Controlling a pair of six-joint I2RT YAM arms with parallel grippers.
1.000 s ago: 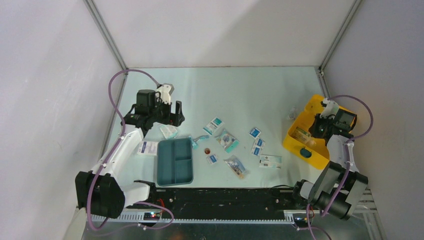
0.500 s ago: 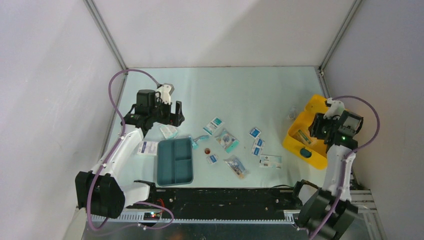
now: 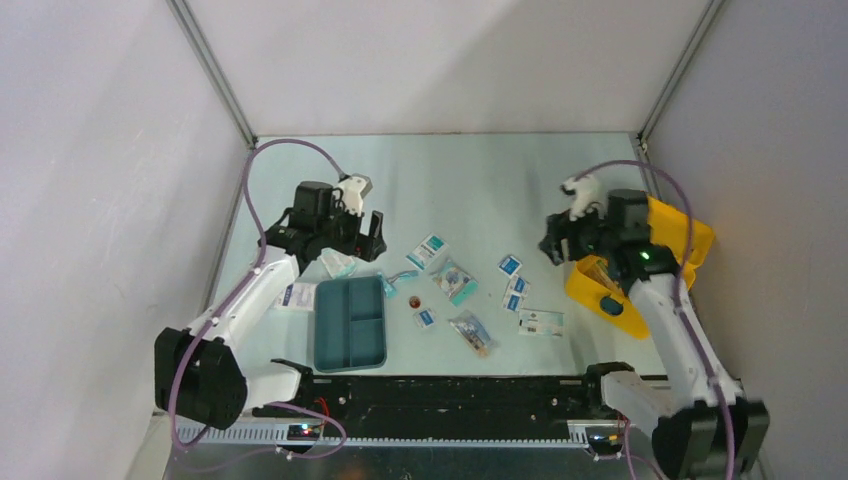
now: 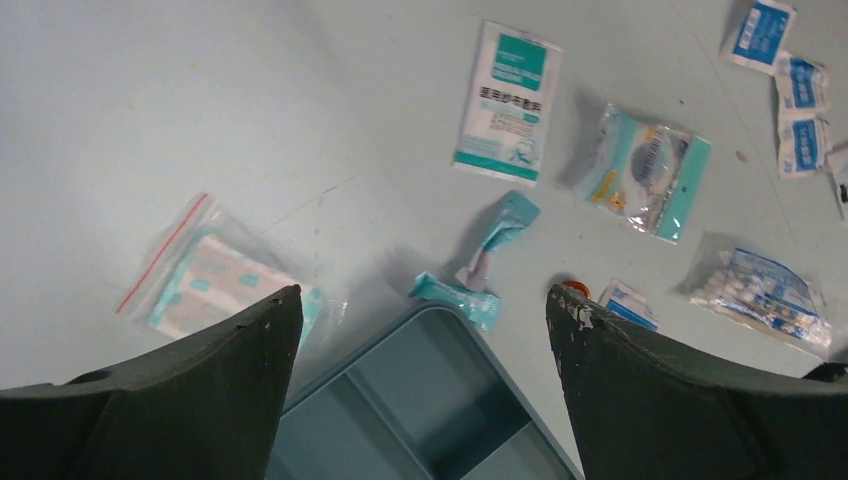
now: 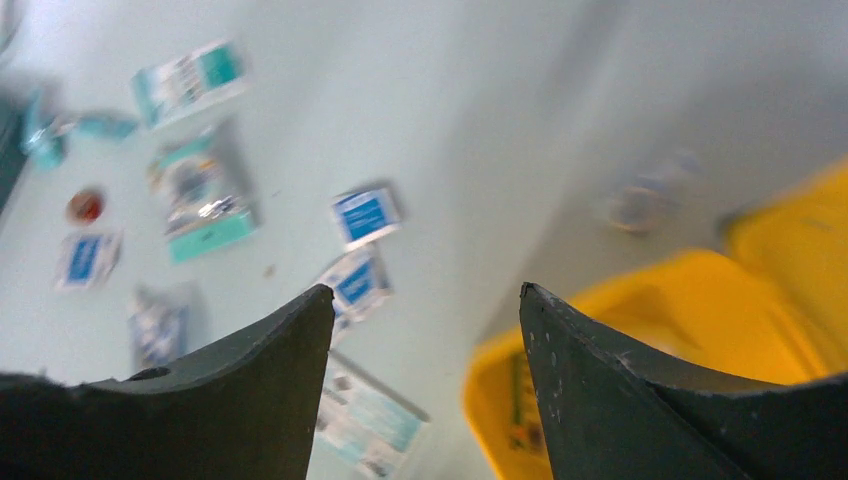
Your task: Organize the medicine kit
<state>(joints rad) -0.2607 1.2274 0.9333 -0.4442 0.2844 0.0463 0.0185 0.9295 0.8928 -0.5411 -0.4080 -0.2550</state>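
Observation:
The yellow medicine kit [image 3: 585, 285] stands open at the right side of the table, its lid [image 3: 692, 238] tipped back; a packet [image 3: 603, 272] lies inside. My right gripper [image 3: 553, 246] hangs open and empty just left of the kit's rim; in its wrist view the right gripper [image 5: 425, 289] is above the table between the kit [image 5: 640, 330] and small blue packets [image 5: 365, 215]. My left gripper [image 3: 362, 240] is open with nothing in it, above the far end of the teal divided tray [image 3: 350, 322]. The wrist view shows the left gripper [image 4: 423, 292] over the tray's corner [image 4: 420, 400].
Loose packets lie between tray and kit: a white-teal sachet [image 4: 505, 100], a clear pouch [image 4: 645, 172], a teal wrapper [image 4: 458, 297], a bag of swabs [image 4: 765, 295], a small red disc [image 3: 415, 301]. A zip bag of plasters lies just beyond the tray's far edge. A flat white packet [image 3: 295, 295] lies left of the tray.
My right arm has swung left, out from over the kit to its left rim, and its jaws have gone from shut to open. The left arm has shifted a little to the right.

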